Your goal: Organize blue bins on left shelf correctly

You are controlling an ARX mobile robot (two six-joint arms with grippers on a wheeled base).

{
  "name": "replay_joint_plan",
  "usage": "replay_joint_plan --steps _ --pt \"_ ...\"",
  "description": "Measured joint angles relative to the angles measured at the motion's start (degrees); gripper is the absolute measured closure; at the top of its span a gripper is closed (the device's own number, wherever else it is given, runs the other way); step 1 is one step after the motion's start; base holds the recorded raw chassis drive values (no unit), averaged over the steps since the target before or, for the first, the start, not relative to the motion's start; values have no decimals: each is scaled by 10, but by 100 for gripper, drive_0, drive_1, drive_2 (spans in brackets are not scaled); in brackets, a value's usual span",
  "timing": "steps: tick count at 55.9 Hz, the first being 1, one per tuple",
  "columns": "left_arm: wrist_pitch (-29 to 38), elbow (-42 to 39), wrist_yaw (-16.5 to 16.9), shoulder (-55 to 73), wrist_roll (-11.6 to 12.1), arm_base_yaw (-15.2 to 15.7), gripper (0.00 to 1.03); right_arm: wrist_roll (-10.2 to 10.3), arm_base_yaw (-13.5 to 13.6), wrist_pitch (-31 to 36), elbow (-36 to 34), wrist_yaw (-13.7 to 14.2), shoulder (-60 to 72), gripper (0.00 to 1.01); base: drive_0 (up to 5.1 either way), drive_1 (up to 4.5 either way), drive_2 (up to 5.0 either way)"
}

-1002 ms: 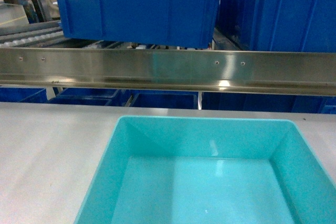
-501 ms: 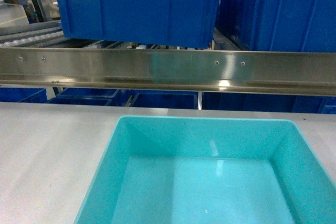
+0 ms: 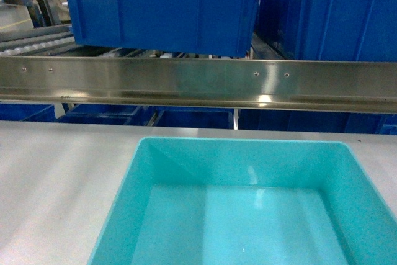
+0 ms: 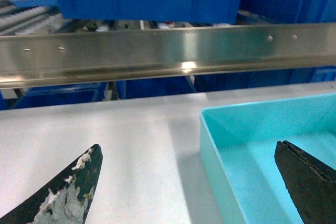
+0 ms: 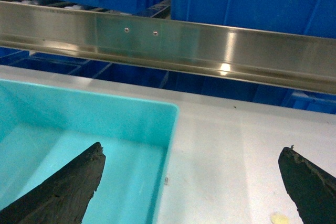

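Observation:
One light turquoise blue bin (image 3: 236,221) sits empty on the white tabletop (image 3: 56,184), just in front of the left shelf's steel front rail (image 3: 198,82). Neither gripper shows in the head view. In the left wrist view my left gripper (image 4: 188,148) is open, straddling the bin's left wall (image 4: 210,145), with one finger (image 4: 302,177) over the bin's inside and the other over the table. In the right wrist view my right gripper (image 5: 191,148) is open astride the bin's right wall (image 5: 167,145). Neither gripper holds anything.
Two royal-blue crates (image 3: 161,10) (image 3: 335,17) stand on the rack's upper level behind the rail, beside roller tracks (image 3: 37,41). More blue crates (image 3: 192,118) sit on a lower level. A small yellowish scrap (image 5: 278,217) lies on the table right of the bin.

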Motion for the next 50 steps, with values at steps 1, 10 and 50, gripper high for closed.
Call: replay_joint_plan --steps 1,10,50 --pt "10 16 -1 35 4 -5 5 -1 0 26 13 0 39 3 0 0 0" --pt "-31 113 -2 199 19 -42 5 -1 16 35 116 4 210 3 0 0 0" --pt "-171 253 -11 405 -93 -142 5 -14 10 -118 189 -47 369 3 0 0 0"
